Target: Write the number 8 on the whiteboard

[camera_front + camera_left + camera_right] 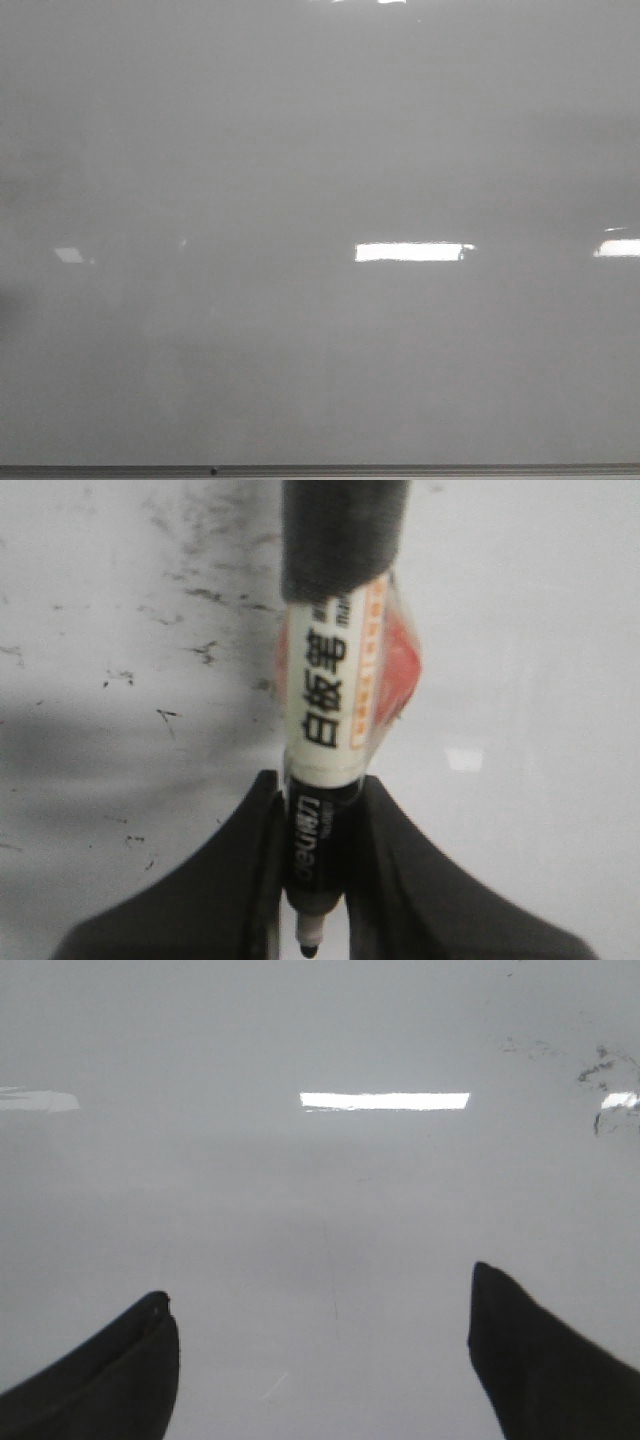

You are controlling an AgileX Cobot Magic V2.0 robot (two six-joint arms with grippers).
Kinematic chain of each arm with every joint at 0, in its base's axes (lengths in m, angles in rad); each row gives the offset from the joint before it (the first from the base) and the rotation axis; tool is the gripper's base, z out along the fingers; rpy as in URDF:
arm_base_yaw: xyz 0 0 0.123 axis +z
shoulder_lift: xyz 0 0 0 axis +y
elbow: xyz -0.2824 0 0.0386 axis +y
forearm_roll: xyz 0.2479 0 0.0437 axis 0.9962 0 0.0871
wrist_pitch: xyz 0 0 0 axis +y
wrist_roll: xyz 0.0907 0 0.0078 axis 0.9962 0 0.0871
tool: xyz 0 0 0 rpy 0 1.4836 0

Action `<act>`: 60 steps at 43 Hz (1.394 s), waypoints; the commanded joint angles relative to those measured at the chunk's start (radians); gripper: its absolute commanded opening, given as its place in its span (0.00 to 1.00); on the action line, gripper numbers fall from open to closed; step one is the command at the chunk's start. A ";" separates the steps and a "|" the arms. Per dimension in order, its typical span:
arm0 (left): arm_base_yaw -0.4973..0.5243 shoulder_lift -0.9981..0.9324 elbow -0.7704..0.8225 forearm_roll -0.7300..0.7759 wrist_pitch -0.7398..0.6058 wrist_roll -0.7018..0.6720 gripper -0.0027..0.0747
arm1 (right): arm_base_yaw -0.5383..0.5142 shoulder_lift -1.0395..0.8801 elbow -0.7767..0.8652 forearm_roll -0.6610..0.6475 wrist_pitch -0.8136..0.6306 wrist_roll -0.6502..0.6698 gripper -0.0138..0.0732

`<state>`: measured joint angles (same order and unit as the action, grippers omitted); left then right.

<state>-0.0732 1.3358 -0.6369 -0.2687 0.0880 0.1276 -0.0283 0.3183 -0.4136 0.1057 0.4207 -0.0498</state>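
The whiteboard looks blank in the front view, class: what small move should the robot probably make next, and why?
Probably bring the left end effector toward the right one to hand over the marker. The front view shows no figure eight yet, only glare, and the marker is already clamped between the left fingers. The right end effector is open and holds nothing.

The whiteboard (300, 130) fills the front view, pale grey and glossy. Bright glare patches (412, 252) lie at its middle right. A thin grey frame edge (400, 470) runs along the near side.
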 commanded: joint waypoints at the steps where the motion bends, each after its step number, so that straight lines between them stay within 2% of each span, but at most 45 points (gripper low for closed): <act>1: -0.008 -0.107 -0.083 0.034 0.157 0.003 0.01 | -0.006 0.019 -0.037 -0.001 -0.068 -0.004 0.86; 6: -0.054 -0.129 -0.206 0.039 0.494 0.108 0.01 | -0.006 0.039 -0.056 -0.001 -0.011 -0.005 0.86; 10: -0.113 -0.125 -0.289 0.010 0.685 0.227 0.01 | -0.006 0.104 -0.102 -0.001 0.074 -0.022 0.86; 12: -0.149 -0.125 -0.316 -0.019 0.724 0.284 0.01 | -0.002 0.148 -0.130 0.002 0.113 -0.034 0.86; 17: -0.262 -0.125 -0.355 -0.117 0.777 0.542 0.01 | 0.046 0.277 -0.208 0.046 0.213 -0.084 0.86; 21: -0.357 -0.125 -0.372 -0.174 0.882 0.811 0.01 | 0.117 0.390 -0.284 0.109 0.304 -0.197 0.86; 25: -0.437 -0.125 -0.384 -0.189 0.988 0.958 0.01 | 0.206 0.483 -0.366 0.171 0.425 -0.305 0.86; 32: -0.505 -0.125 -0.396 -0.191 1.020 0.970 0.01 | 0.375 0.608 -0.503 0.291 0.611 -0.484 0.86; 40: -0.512 -0.125 -0.396 -0.211 1.020 0.970 0.01 | 0.565 0.707 -0.633 0.412 0.602 -0.589 0.86; 45: -0.512 -0.125 -0.396 -0.211 1.020 0.970 0.01 | 0.648 0.789 -0.697 0.423 0.553 -0.625 0.86; 53: -0.512 -0.125 -0.396 -0.211 1.015 0.970 0.01 | 0.705 0.928 -0.775 0.459 0.510 -0.706 0.86; 60: -0.512 -0.125 -0.396 -0.211 1.013 0.970 0.01 | 0.718 1.020 -0.811 0.573 0.513 -0.819 0.86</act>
<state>-0.5788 1.2363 -1.0003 -0.4360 1.1178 1.0979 0.6857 1.3275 -1.1793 0.5833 0.9653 -0.8000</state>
